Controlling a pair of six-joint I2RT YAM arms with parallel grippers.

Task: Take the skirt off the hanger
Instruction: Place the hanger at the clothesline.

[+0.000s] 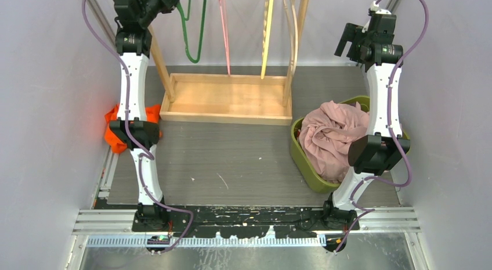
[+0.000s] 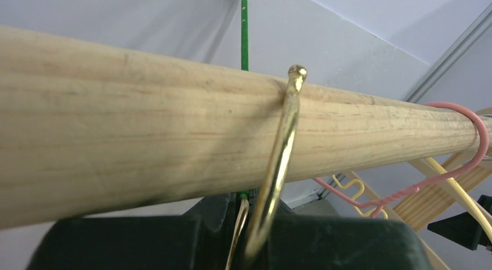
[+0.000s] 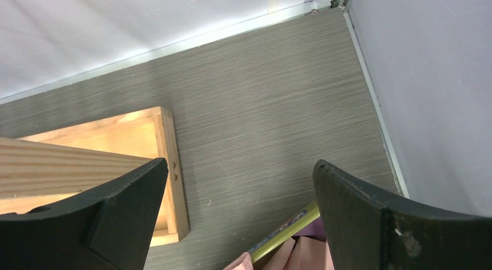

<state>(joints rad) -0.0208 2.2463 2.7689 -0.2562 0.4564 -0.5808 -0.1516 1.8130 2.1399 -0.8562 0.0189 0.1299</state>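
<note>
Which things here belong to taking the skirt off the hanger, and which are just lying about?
Job in hand: green hanger, its gold hook in the shut left end effector; wooden rail it hangs over; pink garment in the green basket, possibly the skirt.
Lying about: pink hanger, yellow hanger, orange cloth; open right end effector holds nothing.

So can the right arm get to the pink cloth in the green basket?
Probably yes. The right pincer hangs open above the table. The pink cloth lies heaped in the open-topped green basket, near the pincer and lower down, and nothing stands between them.
</note>
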